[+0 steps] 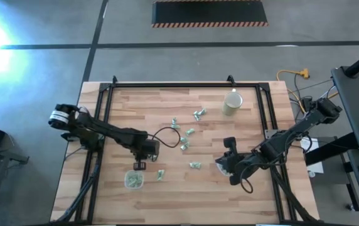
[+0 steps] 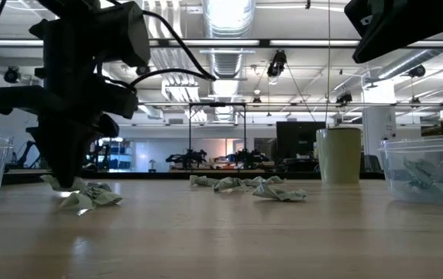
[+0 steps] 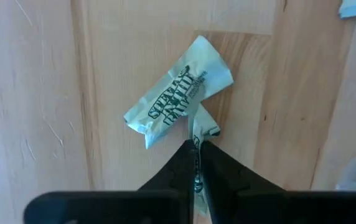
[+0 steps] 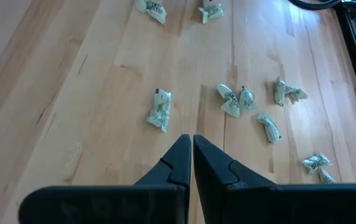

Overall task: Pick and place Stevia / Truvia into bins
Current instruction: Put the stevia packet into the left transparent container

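Observation:
Several small green-and-white sachets (image 1: 186, 135) lie scattered on the middle of the wooden table. One clear bin (image 1: 133, 181) stands near the near edge and holds some sachets. The other clear bin (image 2: 429, 169) stands under my right arm, also with sachets in it. My left gripper (image 1: 139, 165) points down just beyond the first bin and is shut on a sachet (image 3: 196, 163). A second crumpled sachet (image 3: 179, 94) lies on the table right beside it. My right gripper (image 4: 192, 140) is shut, holds nothing and hovers over the table by the second bin. My left gripper pinches one sachet between its two fingertips (image 3: 184, 163), coming from above and pointing down. The sachet shows edge-on in the gap, and its free end (image 3: 204, 128) sticks out past the tips next to the lying sachet. Whether it is lifted clear of the table, I cannot tell.
A beige round cup (image 1: 232, 103) stands toward the table's far right. A dark frame (image 1: 186, 85) runs around the table's edges. One more sachet (image 1: 160, 174) lies to the right of the left bin, and another sachet (image 1: 195, 166) lies between the two grippers.

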You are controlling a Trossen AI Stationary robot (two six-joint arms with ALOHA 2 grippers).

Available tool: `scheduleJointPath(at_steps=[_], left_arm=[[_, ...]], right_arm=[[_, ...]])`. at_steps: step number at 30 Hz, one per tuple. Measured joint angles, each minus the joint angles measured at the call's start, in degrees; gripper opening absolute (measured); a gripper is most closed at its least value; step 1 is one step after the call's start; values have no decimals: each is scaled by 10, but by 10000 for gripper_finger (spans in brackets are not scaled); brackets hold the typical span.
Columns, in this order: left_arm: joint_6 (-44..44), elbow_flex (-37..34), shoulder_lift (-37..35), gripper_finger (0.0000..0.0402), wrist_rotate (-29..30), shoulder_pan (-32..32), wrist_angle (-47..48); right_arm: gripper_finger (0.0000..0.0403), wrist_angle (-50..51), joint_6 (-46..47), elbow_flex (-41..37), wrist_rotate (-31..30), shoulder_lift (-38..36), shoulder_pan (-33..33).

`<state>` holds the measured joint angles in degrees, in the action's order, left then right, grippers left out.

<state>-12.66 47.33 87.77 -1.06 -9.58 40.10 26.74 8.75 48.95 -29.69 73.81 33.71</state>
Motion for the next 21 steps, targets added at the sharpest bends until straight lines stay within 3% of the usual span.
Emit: scheduleJointPath(at_steps=[11, 21], left_arm=[[-9, 26, -96, 0, 6, -3, 50], [-93, 22, -202, 0, -34, -46, 55]], right_arm=[[9, 0, 1, 0, 0, 0, 0], [9, -1, 2, 0, 0, 0, 0]])
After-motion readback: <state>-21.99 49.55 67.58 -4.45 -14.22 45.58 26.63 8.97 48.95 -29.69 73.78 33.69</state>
